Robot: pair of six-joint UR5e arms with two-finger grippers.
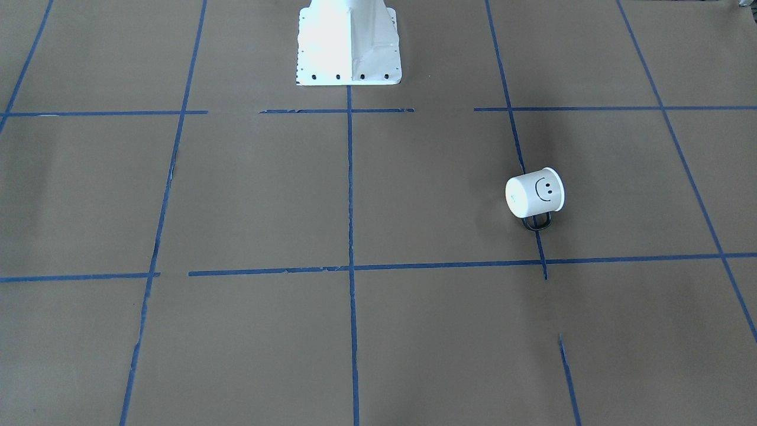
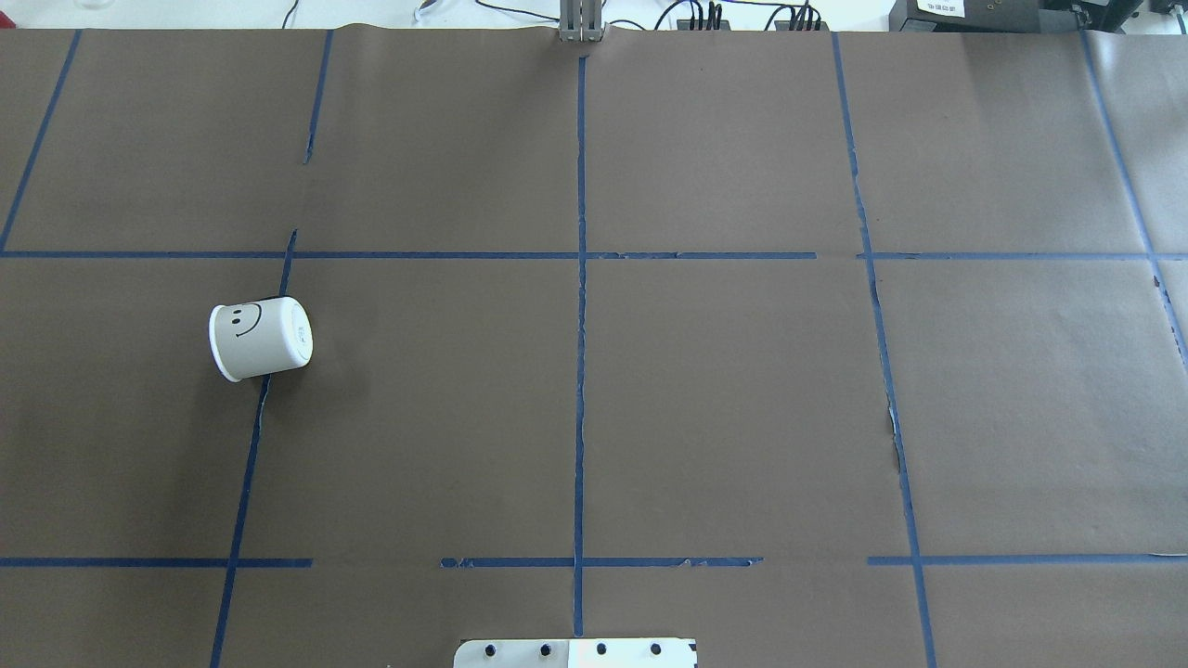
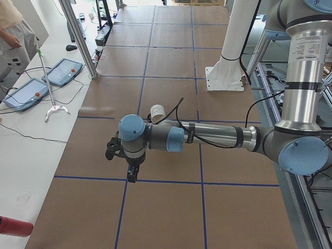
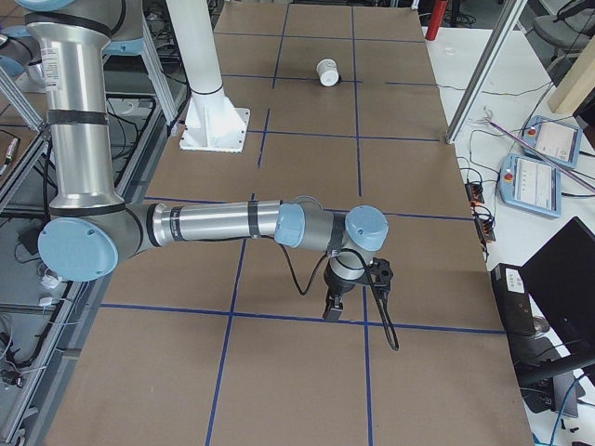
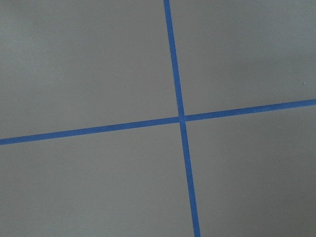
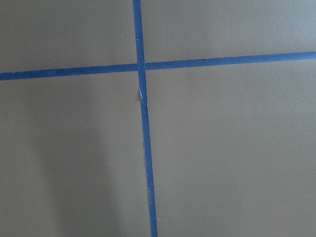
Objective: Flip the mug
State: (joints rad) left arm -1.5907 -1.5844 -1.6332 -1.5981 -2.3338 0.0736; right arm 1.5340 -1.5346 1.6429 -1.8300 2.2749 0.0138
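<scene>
The white mug [image 1: 535, 192] with a black smiley face lies on its side on the brown paper, on the robot's left half of the table. Its mouth faces the table's left end and its black loop handle [image 1: 537, 222] rests on the paper. It also shows in the overhead view [image 2: 260, 339] and both side views [image 3: 157, 110] [image 4: 327, 72]. The left gripper [image 3: 133, 178] points down over the paper, well short of the mug; I cannot tell whether it is open or shut. The right gripper [image 4: 332, 313] points down far from the mug; I cannot tell its state. Both wrist views show only paper and tape.
The robot's white pedestal [image 1: 349, 44] stands at the table's robot side. Blue tape lines [image 2: 581, 306] mark a grid on the paper. Teach pendants [image 3: 63, 70] [image 4: 530, 178] lie on side tables. A person [image 3: 13, 31] stands at the far left.
</scene>
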